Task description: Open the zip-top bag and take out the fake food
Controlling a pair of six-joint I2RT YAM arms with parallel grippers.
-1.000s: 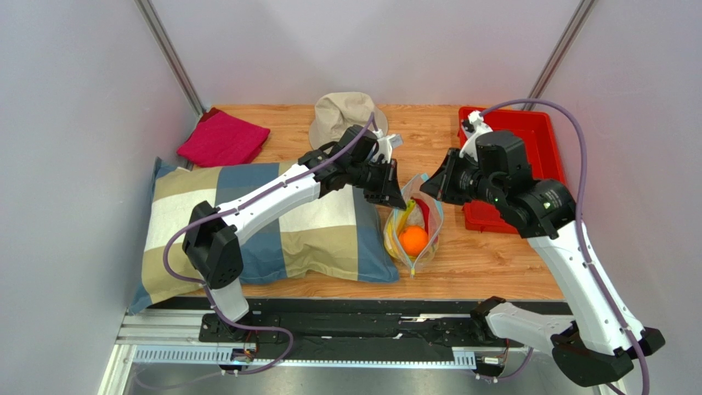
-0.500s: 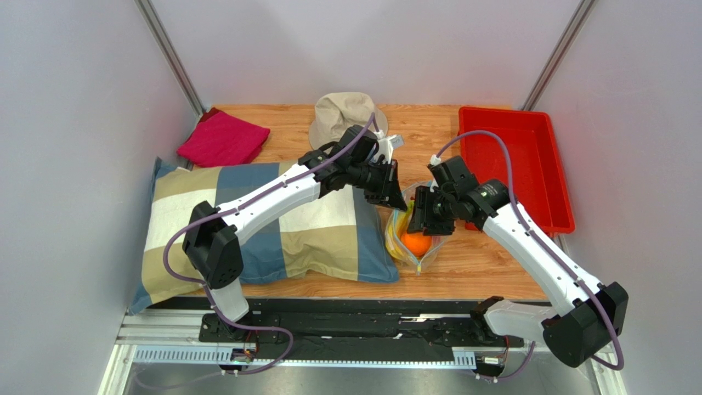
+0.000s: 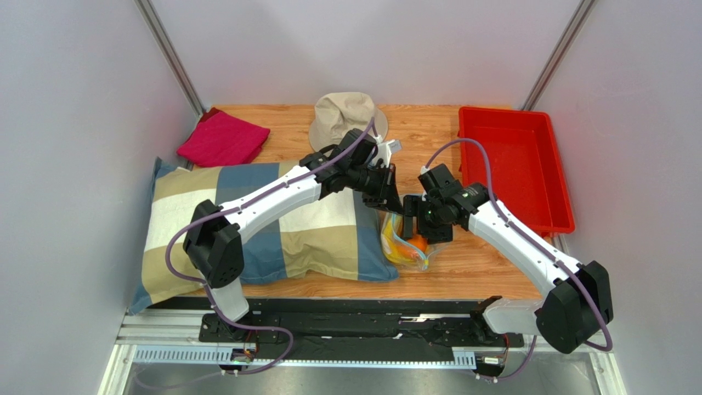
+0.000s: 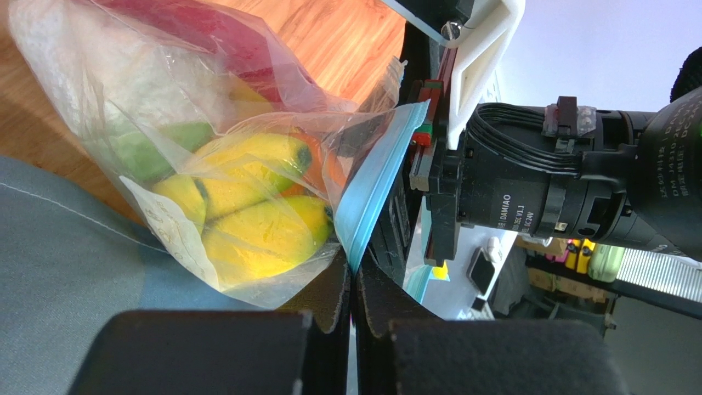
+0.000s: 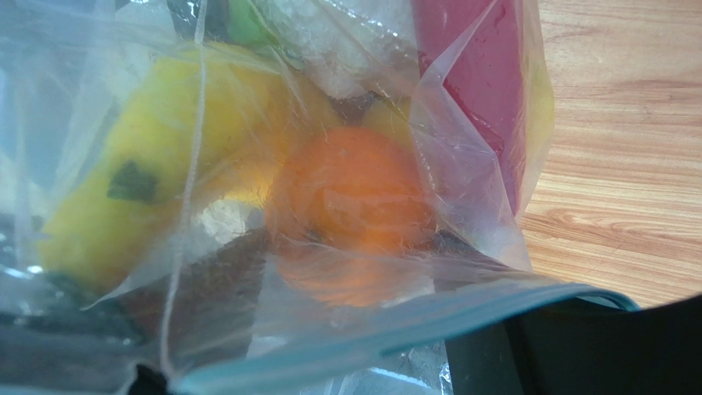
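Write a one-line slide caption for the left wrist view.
Left pincer shut on the zip-top bag at its blue zip strip, fake food packed inside.

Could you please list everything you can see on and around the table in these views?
zip-top bag: one, clear with a light blue zip strip, on the table by the pillow's right edge
orange: one, orange, inside the bag
yellow fruit: at least two, yellow, inside the bag
cauliflower: one, white and green, inside the bag
red piece: one, red, inside the bag
pillow: one, blue and beige checks, left side
cloth: one, magenta, far left corner
hat: one, beige, far middle
tray: one, red, far right
table: one, wood
left gripper: black, shut on the bag's zip strip
right gripper: black, open at the bag's mouth
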